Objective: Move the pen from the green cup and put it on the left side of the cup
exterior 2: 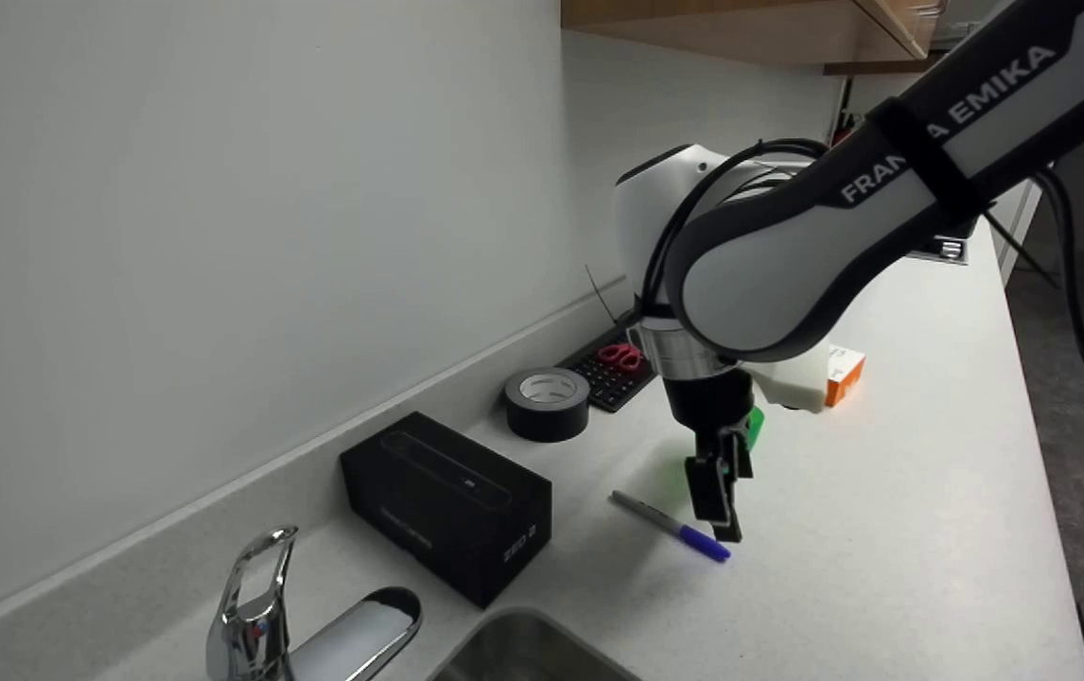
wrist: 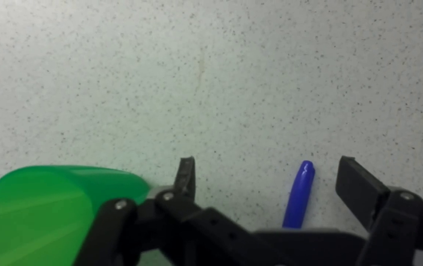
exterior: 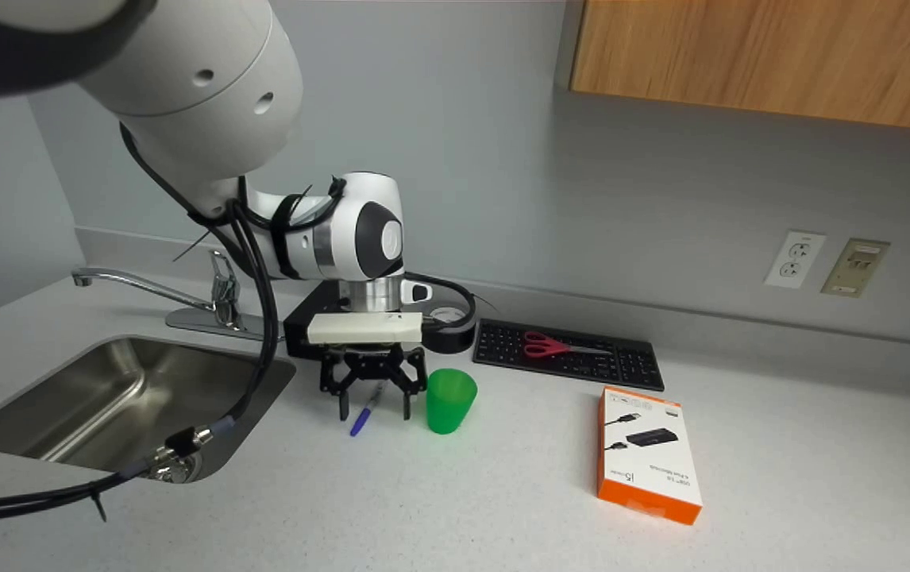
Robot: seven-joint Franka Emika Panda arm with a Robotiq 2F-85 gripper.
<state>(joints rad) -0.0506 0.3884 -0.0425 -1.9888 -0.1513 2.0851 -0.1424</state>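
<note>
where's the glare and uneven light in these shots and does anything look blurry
In an exterior view, the wall darkens beneath the cabinet, bright streaks mark the sink, and the top-left arm section looks soft; in an exterior view, the faucet glints; in the wrist view, the counter brightens toward upper left, and the pen shows a highlight.

Muted light; soft shadow below cabinet (exterior: 773, 59); sink (exterior: 145, 413) glinting.

White arm (exterior: 201, 135) (black cables (exterior: 267, 326)), black fingers (wrist: 359, 188).
</note>
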